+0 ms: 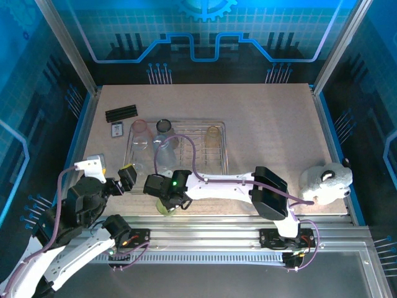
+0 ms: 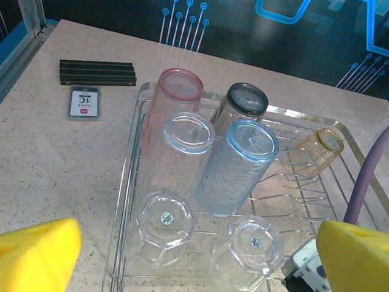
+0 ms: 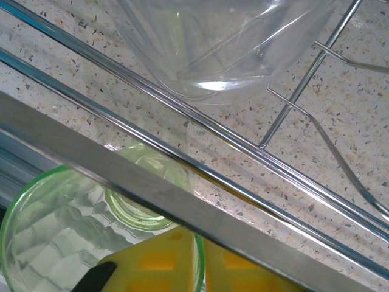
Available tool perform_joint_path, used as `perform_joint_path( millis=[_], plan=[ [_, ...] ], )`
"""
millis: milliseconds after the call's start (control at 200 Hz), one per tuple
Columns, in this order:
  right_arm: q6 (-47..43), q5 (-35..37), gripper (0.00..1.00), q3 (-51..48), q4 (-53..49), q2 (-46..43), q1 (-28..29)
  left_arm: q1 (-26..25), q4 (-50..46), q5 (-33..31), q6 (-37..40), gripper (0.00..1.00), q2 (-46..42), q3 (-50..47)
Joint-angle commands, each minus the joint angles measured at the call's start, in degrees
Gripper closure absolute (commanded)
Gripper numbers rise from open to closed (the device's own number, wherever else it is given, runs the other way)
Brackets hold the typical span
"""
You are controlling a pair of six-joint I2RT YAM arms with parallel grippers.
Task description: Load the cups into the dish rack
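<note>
The dish rack [image 1: 222,131] is a silver wire rack in the middle left of the table. Several cups stand upside down or lean in it: a pink one [image 2: 177,91], a smoky grey one [image 2: 244,104], a tall clear one, a tall light blue one, an orange one [image 2: 323,146] and two short clear ones [image 2: 163,225] [image 2: 252,246]. A green cup [image 3: 48,237] stands at the rack's near edge [image 3: 182,115]. My right gripper [image 3: 200,249] is shut on its rim, one yellow finger [image 3: 155,264] inside. My left gripper [image 2: 197,264] hangs open above the rack's near left corner, holding nothing.
A black ridged bar [image 2: 97,72] and a small card [image 2: 84,101] lie left of the rack. A plush toy [image 1: 325,181] sits at the right edge. A grey metal strip [image 3: 146,191] crosses the right wrist view over the green cup. Open tabletop [image 1: 273,124] lies right of the rack.
</note>
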Motion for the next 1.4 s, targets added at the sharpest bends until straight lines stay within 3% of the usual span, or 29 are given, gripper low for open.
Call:
perform_joint_path(
  millis=[0,265,665,900,1185,1395],
  plan=[
    [0.3,3.0,0.91,0.9,-1.9,-0.3,-0.7,0.0,0.9,-1.7,0.4,0.01,-0.9,-0.6],
    [-0.3,3.3,1.00,-0.3,-1.3,-2.4,-0.7,0.0,0.6,-2.0,0.0,0.01,-0.9,-0.5],
    [-3.4,2.7,1.00,0.4,-0.1,-4.8,-0.2,0.0,-0.7,-2.8,-1.0,0.01,-1.1,0.8],
    [-9.3,-0.3,1.00,-1.7,6.5,-12.8,-0.6,0.0,0.7,-1.2,0.8,0.00,-2.6,2.4],
    [-14.1,-12.0,1.00,-11.6,19.6,-28.2,-6.7,0.0,9.4,7.2,7.1,0.01,-3.5,3.8],
    [-12.6,-21.8,1.00,-22.7,28.4,-40.9,-17.7,0.0,20.7,18.9,11.1,0.01,-2.3,2.8]
  ],
)
